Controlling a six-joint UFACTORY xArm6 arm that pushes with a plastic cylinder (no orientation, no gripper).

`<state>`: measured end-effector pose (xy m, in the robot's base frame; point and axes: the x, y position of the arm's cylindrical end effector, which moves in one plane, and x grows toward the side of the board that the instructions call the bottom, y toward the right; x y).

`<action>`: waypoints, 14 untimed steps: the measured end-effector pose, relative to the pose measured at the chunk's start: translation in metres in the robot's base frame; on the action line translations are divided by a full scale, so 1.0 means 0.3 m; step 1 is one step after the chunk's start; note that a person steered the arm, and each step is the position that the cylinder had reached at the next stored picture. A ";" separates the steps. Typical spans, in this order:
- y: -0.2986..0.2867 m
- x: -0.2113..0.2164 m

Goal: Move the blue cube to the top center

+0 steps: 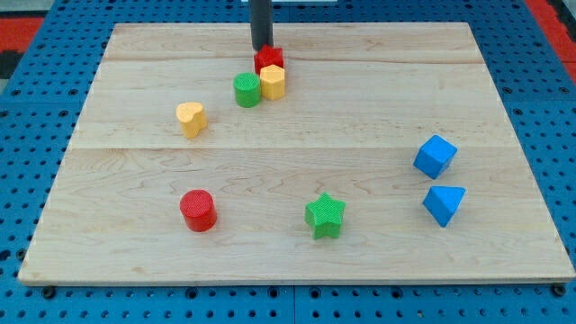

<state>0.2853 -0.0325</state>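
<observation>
The blue cube [435,156] sits on the wooden board [360,99] at the view's right, a little below mid height. My tip [262,49] is at the view's top centre, touching the top edge of a red block [269,59]. The tip is far to the upper left of the blue cube. The rod comes down from the view's top edge.
A yellow block [273,82] and a green cylinder [247,90] sit just below the red block. A yellow heart-shaped block [191,119] lies at the left. A red cylinder [197,211], a green star [325,216] and a blue triangular block [444,204] lie along the bottom.
</observation>
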 end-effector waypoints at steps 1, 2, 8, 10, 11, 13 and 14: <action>0.101 0.195; 0.233 0.086; 0.679 0.601; 0.292 0.526; 0.339 0.455; 0.529 0.547; 0.365 0.421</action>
<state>0.4115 0.0771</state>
